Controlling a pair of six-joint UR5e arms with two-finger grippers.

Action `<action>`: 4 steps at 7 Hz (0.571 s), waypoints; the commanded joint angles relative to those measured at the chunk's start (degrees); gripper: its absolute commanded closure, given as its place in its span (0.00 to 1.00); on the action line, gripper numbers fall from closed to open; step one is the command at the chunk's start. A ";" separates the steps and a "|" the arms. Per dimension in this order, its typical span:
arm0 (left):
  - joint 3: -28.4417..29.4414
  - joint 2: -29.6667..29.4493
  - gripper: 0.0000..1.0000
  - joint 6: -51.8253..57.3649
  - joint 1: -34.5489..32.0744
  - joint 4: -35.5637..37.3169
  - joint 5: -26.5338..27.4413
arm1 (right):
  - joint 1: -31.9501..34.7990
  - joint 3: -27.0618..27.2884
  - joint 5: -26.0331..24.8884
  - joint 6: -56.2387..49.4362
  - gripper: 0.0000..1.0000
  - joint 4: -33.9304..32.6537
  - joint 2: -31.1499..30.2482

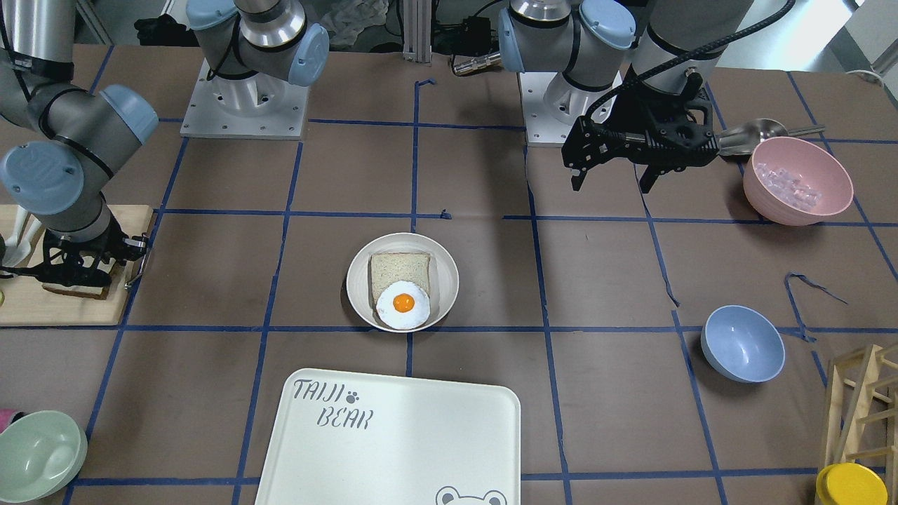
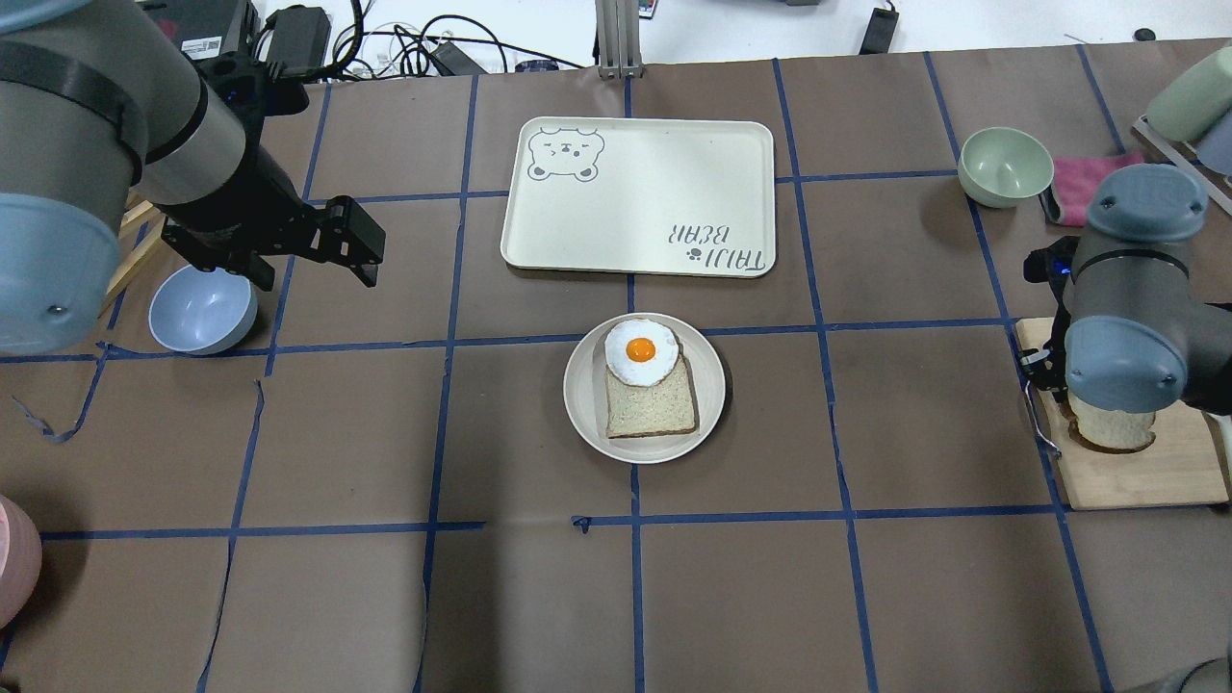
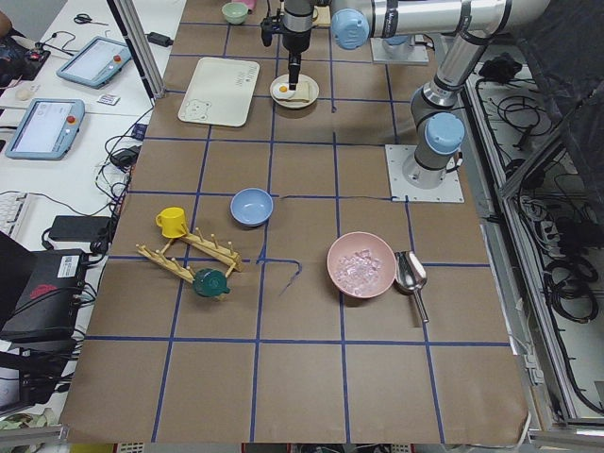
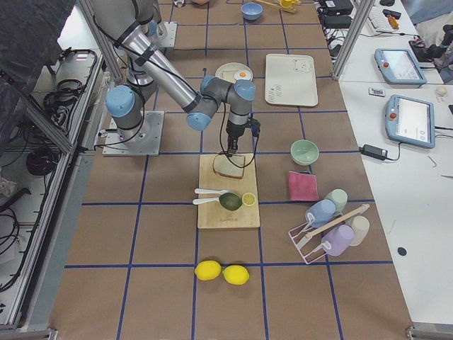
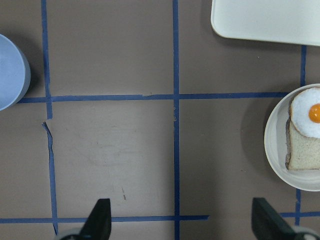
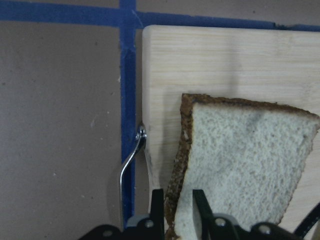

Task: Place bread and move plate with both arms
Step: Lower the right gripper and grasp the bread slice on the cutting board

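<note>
The bread (image 6: 245,165), pale with a dark brown crust, lies on a wooden cutting board (image 6: 210,60); it also shows in the overhead view (image 2: 1116,431). My right gripper (image 6: 177,210) is part open around the bread's crust edge, low over the board; it also shows in the front-facing view (image 1: 78,270). The cream-white plate (image 1: 358,280) sits mid-table and holds a smaller square slice (image 1: 400,270) and a fried egg (image 1: 403,304). My left gripper (image 1: 610,184) is open and empty, hovering above the table well away from the plate (image 5: 274,145).
The "TAIJI BEAR" tray (image 2: 640,192) lies just beyond the plate. A blue bowl (image 2: 202,308) sits under my left arm; a pink bowl (image 1: 798,181) and a metal scoop stand nearby, and a green bowl (image 2: 1006,166) is over on my right arm's side. A wooden rack (image 1: 859,400) is at the table's edge.
</note>
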 commanded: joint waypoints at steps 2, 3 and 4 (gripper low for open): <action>-0.03 0.00 0.00 0.02 0.00 -0.02 0.00 | 0.00 0.06 -0.58 0.99 0.71 -0.06 0.23; -0.03 0.00 0.00 -0.06 0.00 0.07 0.00 | 0.00 0.06 -0.59 0.91 0.88 0.20 0.23; -0.03 0.00 0.00 0.02 0.00 0.07 0.00 | -0.09 0.15 -0.59 0.82 1.00 0.72 0.32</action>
